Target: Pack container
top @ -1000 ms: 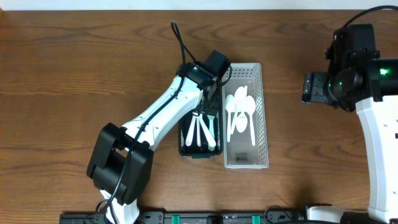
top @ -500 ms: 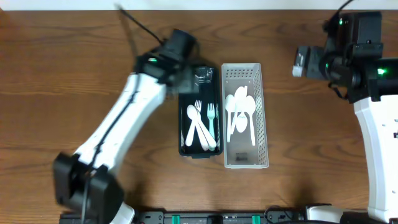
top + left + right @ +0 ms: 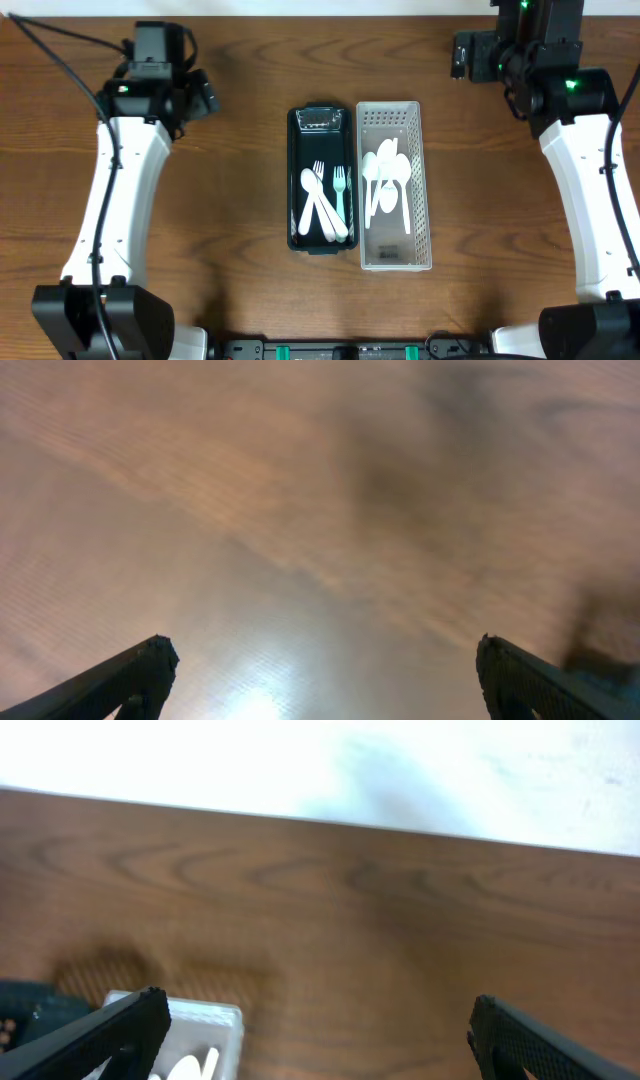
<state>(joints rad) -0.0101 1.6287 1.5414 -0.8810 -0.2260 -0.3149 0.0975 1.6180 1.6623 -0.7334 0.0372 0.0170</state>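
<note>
Black rectangular plastic container (image 3: pixel 293 200): centre of brown wooden counter (image 3: pixel 230 260); holds white plastic cutlery (image 3: pixel 325 205), forks among it, fanned.
White perforated plastic basket (image 3: pixel 425 200): just right of container, whether touching cannot be told; holds piled white plastic spoons (image 3: pixel 386 180).
Left hand (image 3: pixel 322 650): far left, over bare counter, fingers spread wide, empty.
Right hand (image 3: pixel 318 1002): far right, likewise spread and empty.
Likely hazards: overlapping spoons lifting as a clump or slipping from a shallow pinch; a low approach clipping the basket wall and shoving the container beside it; spoon bowls overhanging the container rim.
</note>
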